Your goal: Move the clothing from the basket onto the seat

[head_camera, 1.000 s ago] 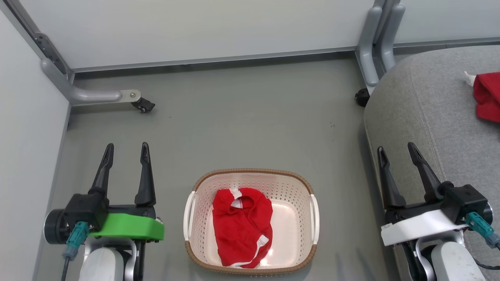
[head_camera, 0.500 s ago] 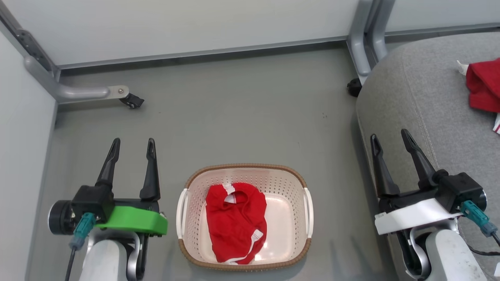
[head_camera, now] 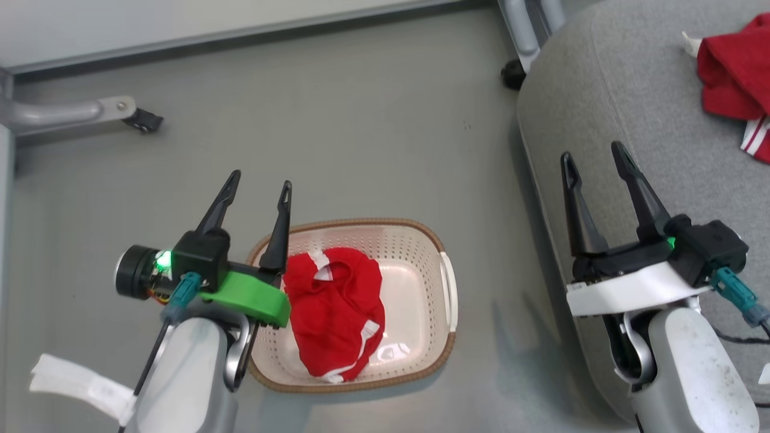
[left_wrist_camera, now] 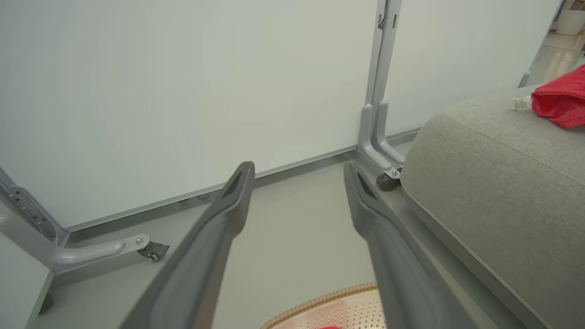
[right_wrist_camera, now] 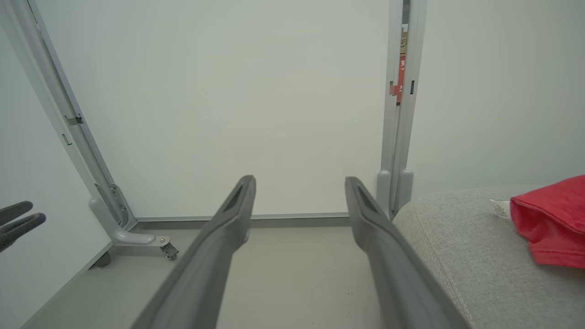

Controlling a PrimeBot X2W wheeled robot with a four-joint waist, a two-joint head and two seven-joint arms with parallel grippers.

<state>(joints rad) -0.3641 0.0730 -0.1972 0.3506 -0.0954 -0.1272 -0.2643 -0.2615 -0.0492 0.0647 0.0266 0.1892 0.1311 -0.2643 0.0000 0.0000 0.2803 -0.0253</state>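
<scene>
Head view, with both wrist views. The left gripper stands with its two dark fingers spread wide and nothing between them; in the head view its inner finger overlaps the left rim of the basket, and the left wrist view shows that brown rim low between the fingers. The right gripper is likewise spread wide and empty, poised over the left edge of the seat, fingers pointing away from the robot. The basket rests on the grey floor, between the two arms and just beside the seat's left edge. Inside it lies one red garment, crumpled toward the left half, with white stripe trim visible at its neck and lower hem; the right half of the basket's pale bottom is bare. A second red garment lies bunched on the seat near its far right, partly cut off by the picture's edge, with a white tag at its left and a striped hem below. Pale partition panels on grey frames close off the floor behind, one frame foot ending in a black caster.
</scene>
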